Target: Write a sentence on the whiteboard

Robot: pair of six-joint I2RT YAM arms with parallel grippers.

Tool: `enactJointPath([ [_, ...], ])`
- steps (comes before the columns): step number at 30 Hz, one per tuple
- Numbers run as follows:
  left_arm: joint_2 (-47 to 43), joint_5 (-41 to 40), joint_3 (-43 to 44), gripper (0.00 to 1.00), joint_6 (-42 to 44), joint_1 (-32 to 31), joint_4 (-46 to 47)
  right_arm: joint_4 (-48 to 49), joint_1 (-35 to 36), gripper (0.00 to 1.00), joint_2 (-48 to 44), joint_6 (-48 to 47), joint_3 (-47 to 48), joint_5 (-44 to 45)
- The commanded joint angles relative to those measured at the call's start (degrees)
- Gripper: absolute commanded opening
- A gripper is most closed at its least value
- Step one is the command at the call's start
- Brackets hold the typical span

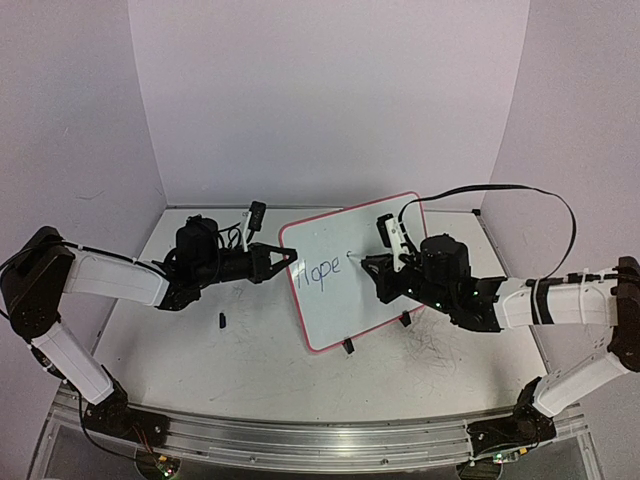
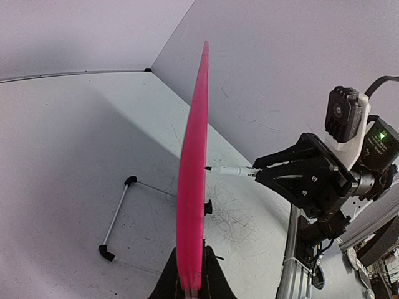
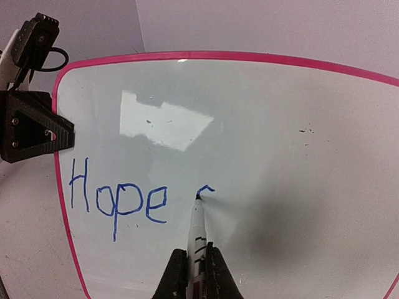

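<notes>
My left gripper (image 1: 291, 259) is closed narrow on the left edge of the whiteboard (image 1: 345, 312), the pink rim pinched between its fingers, as my left wrist view shows edge-on. The board stands tilted up near the middle of the table (image 1: 250, 355), between my two arms, its face turned toward my right arm. My right gripper (image 1: 372, 266) is clamped on a white marker (image 3: 198, 235), the barrel held between both fingers and the dark tip touching the board's face. The sentence (image 3: 118, 200) is in blue ink on the left half of the board: it reads "Hope", and just right of it is a small hooked stroke where the tip rests. The marker barrel carries black marks, too blurred to read. The upper part of the board is bare apart from a bright glare patch and a few tiny dark specks. Behind the board a thin wire stand (image 2: 118, 215) with black feet lies on the table, and a small black piece (image 1: 221, 320) sits near my left arm.
</notes>
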Motion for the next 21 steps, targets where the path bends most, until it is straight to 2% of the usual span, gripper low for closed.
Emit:
enactJointPath([
  [1, -0.66, -1.86, -0.66, 0.00, 4.57, 0.15, -0.14, -1.80, -0.10, 0.00, -0.85, 1.54, -1.60, -0.22],
  [14, -0.89, -2.03, -0.61, 0.00, 4.48, 0.15, -0.25, -2.31, 1.28, 0.00, -1.57, 3.70, -5.23, -1.26],
  [21, -0.84, -2.21, -0.45, 0.00, 4.45, 0.14, -0.33, -1.69, 1.84, 0.00, -3.41, 3.79, -3.75, -2.53],
])
